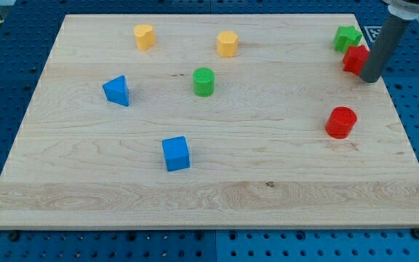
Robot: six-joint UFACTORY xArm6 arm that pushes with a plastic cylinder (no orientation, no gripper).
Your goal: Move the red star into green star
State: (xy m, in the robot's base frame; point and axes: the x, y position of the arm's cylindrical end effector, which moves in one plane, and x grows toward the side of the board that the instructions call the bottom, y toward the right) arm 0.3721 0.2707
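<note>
Camera view: red star at the board's top right, orientation and long axis unreadable, partly hidden by my tip touching its right side. Green star just above, touching it. Red cylinder below, apart.

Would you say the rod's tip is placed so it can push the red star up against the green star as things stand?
Probably yes. My tip sits right against the red star on the view's right, and the green star lies just above it, nearly touching, with nothing between them.
</note>
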